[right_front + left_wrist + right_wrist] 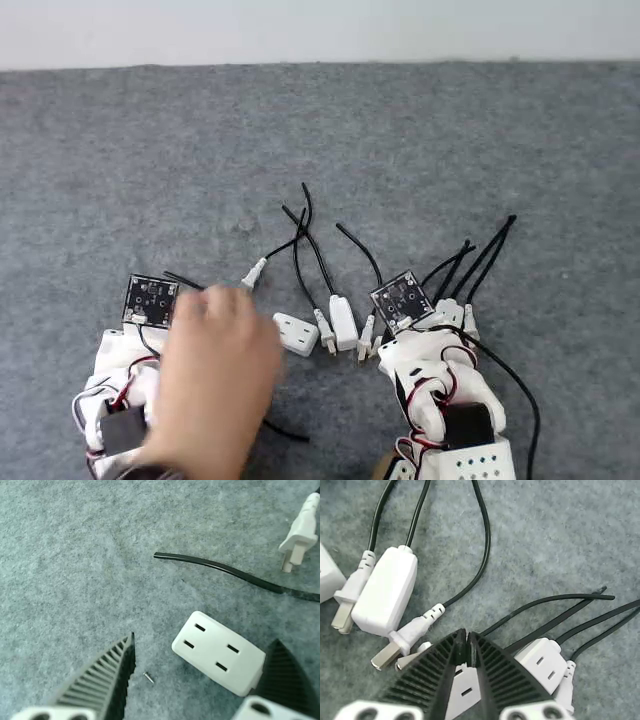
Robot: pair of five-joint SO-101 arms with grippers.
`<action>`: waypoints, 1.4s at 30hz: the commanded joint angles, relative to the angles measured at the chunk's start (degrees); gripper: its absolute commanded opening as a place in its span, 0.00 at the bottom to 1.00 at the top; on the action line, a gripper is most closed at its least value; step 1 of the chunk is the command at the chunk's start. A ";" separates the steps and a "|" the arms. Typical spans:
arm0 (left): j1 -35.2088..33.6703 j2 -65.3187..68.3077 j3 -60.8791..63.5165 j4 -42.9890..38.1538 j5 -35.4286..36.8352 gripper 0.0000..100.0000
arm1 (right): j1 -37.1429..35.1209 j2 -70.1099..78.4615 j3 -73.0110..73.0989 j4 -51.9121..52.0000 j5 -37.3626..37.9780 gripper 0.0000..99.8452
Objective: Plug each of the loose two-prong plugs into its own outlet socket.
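Observation:
A white outlet block (218, 652) with two pairs of slots lies on the grey carpet between the fingers (107, 680) of my left gripper (202, 640), which is open. A loose white two-prong plug (300, 530) lies farther off. In the high view the block (297, 333) sits beside a white adapter (343, 322) and loose plugs (325, 331) (366, 338). My right gripper (468, 634) is shut and holds nothing, hovering over a white socket (542, 660) with black cables. Near it lie the adapter (385, 592) and two plugs (350, 595) (407, 632).
A person's hand (215, 385) lies over the left arm at the front left of the table. A loose black cable end (225, 570) and a tiny screw (148, 678) lie by the outlet block. Several black cables (470, 265) fan out behind the right arm.

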 commanded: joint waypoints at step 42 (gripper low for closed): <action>11.87 -0.79 -0.40 4.92 -0.53 0.38 | 0.57 -0.66 0.97 -2.68 0.79 0.01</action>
